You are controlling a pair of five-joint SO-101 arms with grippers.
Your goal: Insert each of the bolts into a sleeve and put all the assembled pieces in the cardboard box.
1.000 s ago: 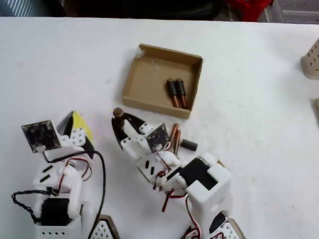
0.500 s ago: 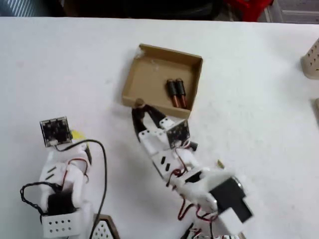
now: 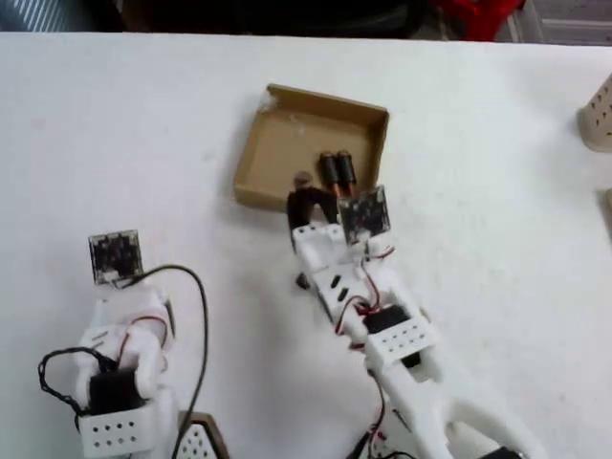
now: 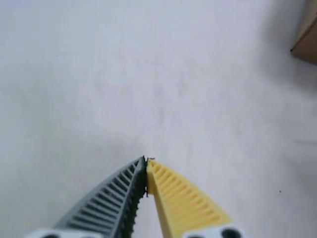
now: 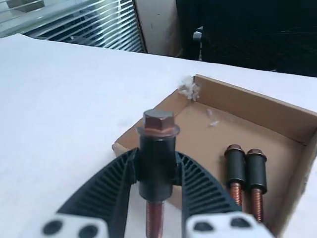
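Hidden: in the high view the left arm's wrist board (image 3: 115, 256) covers whatever lies under it, and the right arm lies across the near wall of the cardboard box (image 3: 316, 103).
Cut off: the lower end of the held bolt's (image 5: 158, 121) copper shank runs out of the right wrist picture; a beige object (image 3: 598, 115) is clipped at the bench (image 3: 478, 143) edge.
Hard to make out: a small dark thing (image 3: 301, 280) on the bench against the right arm; I cannot tell what it is.
Right claw (image 5: 155, 158): clamped on a black sleeve (image 5: 156, 173) with the bolt through it, head uppermost, at the box's near wall.
Left claw (image 4: 146, 161): closed tip to tip, gripping nothing, over bare bench well apart from the box.
In the box: two assembled pieces (image 3: 338, 172) lying side by side, touching, near the far-right side.
Around: white fluff (image 5: 187, 89) on one box corner; window blinds (image 5: 74, 25) beyond the bench.
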